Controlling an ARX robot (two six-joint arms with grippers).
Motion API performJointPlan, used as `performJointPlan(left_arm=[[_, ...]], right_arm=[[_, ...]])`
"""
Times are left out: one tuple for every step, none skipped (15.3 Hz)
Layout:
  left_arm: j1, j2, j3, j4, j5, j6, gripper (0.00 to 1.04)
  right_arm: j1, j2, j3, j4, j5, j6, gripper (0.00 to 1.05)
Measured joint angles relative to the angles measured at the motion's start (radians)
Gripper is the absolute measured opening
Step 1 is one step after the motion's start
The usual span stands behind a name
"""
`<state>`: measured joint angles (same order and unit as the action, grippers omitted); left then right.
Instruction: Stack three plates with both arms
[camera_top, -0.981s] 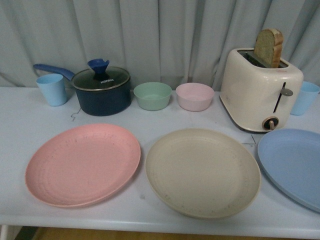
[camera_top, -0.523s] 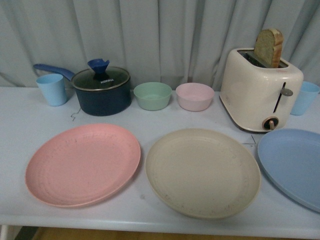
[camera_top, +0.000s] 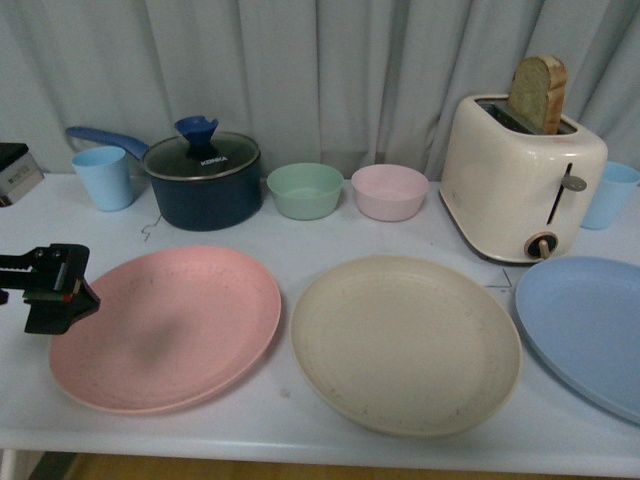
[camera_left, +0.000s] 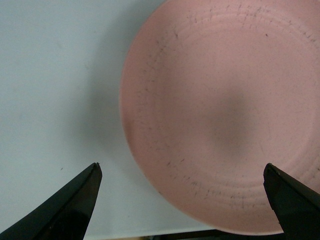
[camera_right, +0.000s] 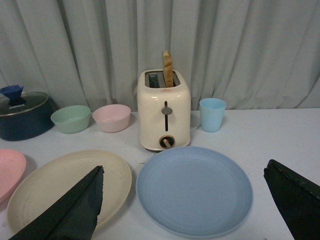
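- Left gripper (camera_top: 58, 291): jaws spread wide, holding nothing. It hangs over the left rim of the pink plate (camera_top: 165, 330). In the left wrist view the plate lies below and between the two fingers. Contact with the plate cannot be confirmed.
- Right gripper (camera_right: 184, 172): jaws spread wide, holding nothing. It is outside the front view. The right wrist view shows it above the near edge of the table (camera_top: 300, 240), facing the blue plate (camera_top: 585, 330).
- Front row, left to right: pink plate, cream plate (camera_top: 405, 345), blue plate. All three lie flat on the table, side by side, none stacked.
- Pink and cream plates: rims just beside each other, with a narrow strip of table between them.
- Blue plate: near the cream plate, not touching it. The front view cuts it off at the right edge.
- Back row, left side: a light blue cup (camera_top: 103, 178), then a dark blue pot (camera_top: 203, 185) with a glass lid. The pot's handle points toward the cup.
- Back row, centre: a green bowl (camera_top: 305, 190) and a pink bowl (camera_top: 389, 192), close together.
- Back row, right side: a cream toaster (camera_top: 520, 180) with one slice of bread (camera_top: 538, 95) standing in a slot, and a second blue cup (camera_top: 610, 195) just beside it.
- Behind the table: a grey curtain (camera_top: 300, 70).
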<state>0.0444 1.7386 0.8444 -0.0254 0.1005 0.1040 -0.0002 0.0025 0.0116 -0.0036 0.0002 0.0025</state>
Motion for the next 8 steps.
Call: performJointPlan(left_arm=[[0.003, 0.025, 0.021, -0.002, 0.014, -0.001, 0.98], [0.005, 0.038, 0.032, -0.007, 0.021, -0.002, 0.98], [0.007, 0.05, 0.043, -0.008, 0.029, -0.003, 0.98], [0.007, 0.057, 0.048, -0.009, 0.031, -0.003, 0.98], [0.008, 0.07, 0.06, -0.009, 0.031, -0.003, 0.98], [0.01, 0.078, 0.065, -0.008, 0.031, -0.003, 0.98], [0.011, 0.092, 0.077, -0.007, 0.031, -0.003, 0.98], [0.012, 0.108, 0.09, -0.006, 0.031, -0.003, 0.98]], right_arm=[[0.0, 0.0, 0.0, 0.0, 0.0, 0.0, 0.98], [0.0, 0.0, 0.0, 0.0, 0.0, 0.0, 0.98], [0.0, 0.0, 0.0, 0.0, 0.0, 0.0, 0.98], [0.0, 0.0, 0.0, 0.0, 0.0, 0.0, 0.98], [0.0, 0.0, 0.0, 0.0, 0.0, 0.0, 0.98], [0.0, 0.0, 0.0, 0.0, 0.0, 0.0, 0.98], [0.0, 0.0, 0.0, 0.0, 0.0, 0.0, 0.98], [0.0, 0.0, 0.0, 0.0, 0.0, 0.0, 0.98]])
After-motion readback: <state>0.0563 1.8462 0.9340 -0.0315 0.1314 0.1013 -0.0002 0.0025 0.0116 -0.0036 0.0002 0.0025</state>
